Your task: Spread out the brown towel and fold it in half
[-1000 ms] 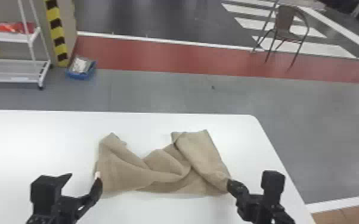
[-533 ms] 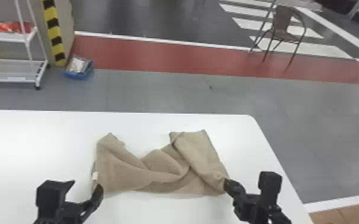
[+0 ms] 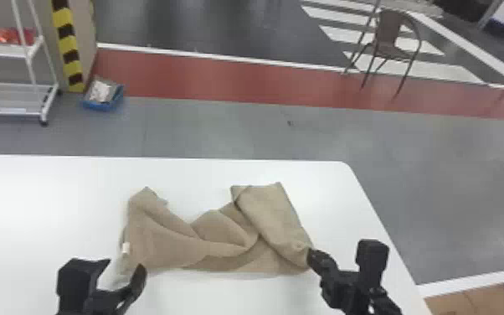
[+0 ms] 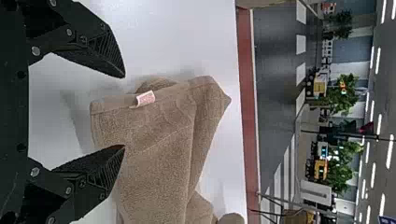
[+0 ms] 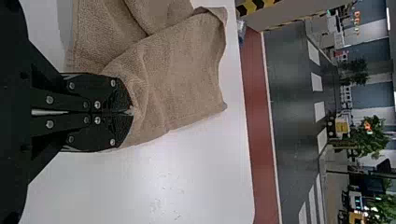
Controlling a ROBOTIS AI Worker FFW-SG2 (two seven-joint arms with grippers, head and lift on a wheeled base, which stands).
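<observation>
The left pincer [image 3: 124, 264] and right pincer [image 3: 312, 254] are black, with round silvery screws [image 4: 35, 51]. The left one's tapered fingers [image 4: 106, 50] are ridged inside.

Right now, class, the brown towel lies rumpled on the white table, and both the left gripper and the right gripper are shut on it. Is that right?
Not quite: the left gripper is open, its fingers apart, as the left wrist view shows. The right gripper is shut on the brown towel, which lies rumpled on the white table.
</observation>
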